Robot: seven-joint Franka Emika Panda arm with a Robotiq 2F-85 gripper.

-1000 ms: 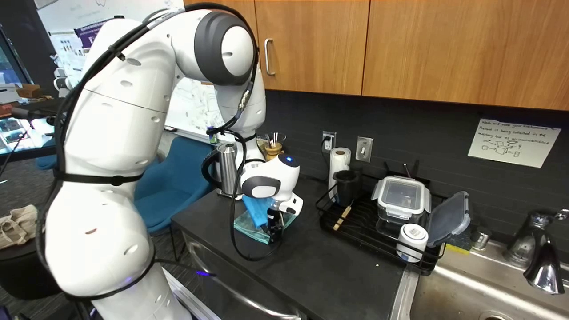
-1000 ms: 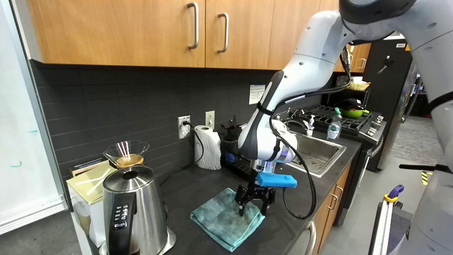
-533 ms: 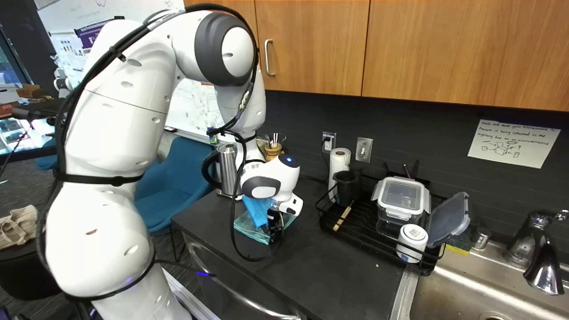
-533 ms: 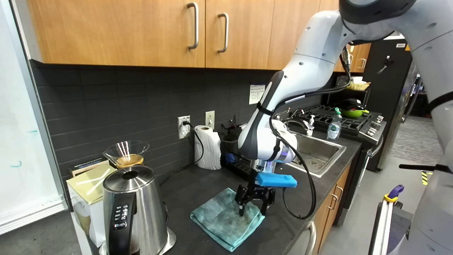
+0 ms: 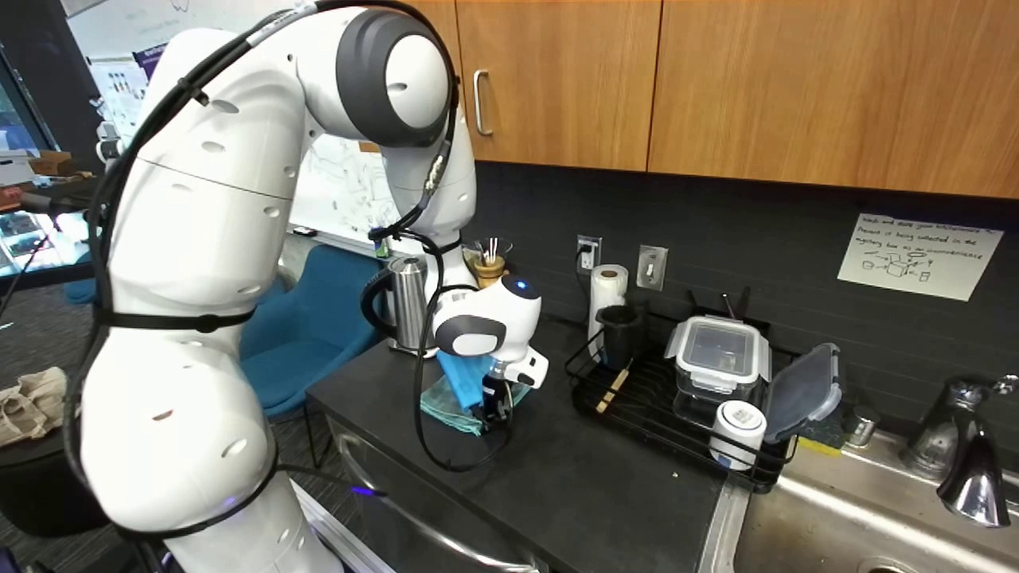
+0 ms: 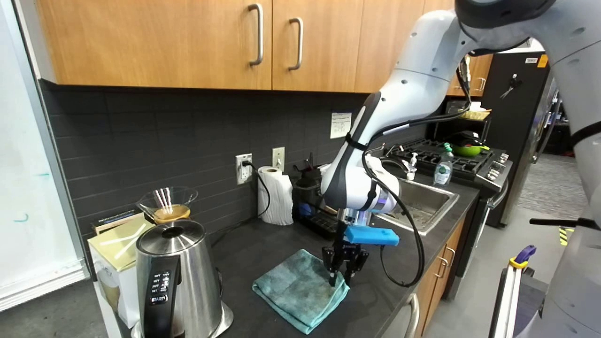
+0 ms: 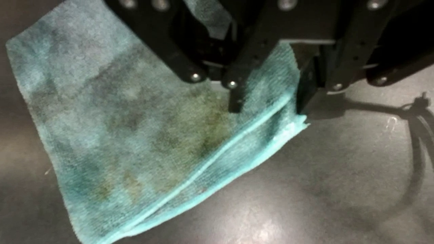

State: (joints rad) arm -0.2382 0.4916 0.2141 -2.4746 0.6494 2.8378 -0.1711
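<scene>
so the teal towel (image 7: 135, 135) is lying folded on the dark counter (image 7: 305, 189), with brownish grubby patches on top and two bright edges showing along the side nearest the gripper (image 7: 269, 108). the gripper is pointing down right at that side: in the wrist view the jaws stand partway apart, one finger over the towel and the other just by its outer edge, with a strip of the towel in the gap. doesn't look clenched on anything to me, the fingers are clearly spread. whether they touch the towel i can't really tell. a blue block (image 6: 372, 235) sticks out just above the gripper, and the white arm (image 6: 418, 80) arches over it.

further out, a steel kettle (image 6: 202, 281) stands on its base apart from the towel, with a yellow-topped box (image 6: 112, 252) and a glass cone (image 6: 169, 206) just behind it. back by the wall (image 6: 155, 136) there's a paper towel roll (image 6: 277, 199), then a black dish rack (image 5: 653, 398) holding a clear lidded container (image 5: 720, 354) and a white jar (image 5: 739, 434). the sink (image 5: 784, 525) is right next to the rack, with a metal tap (image 5: 967, 446) over it. wood cabinets (image 6: 188, 42) run along the wall above all that, and a blue chair (image 5: 302, 318) sits past the end of the counter.
</scene>
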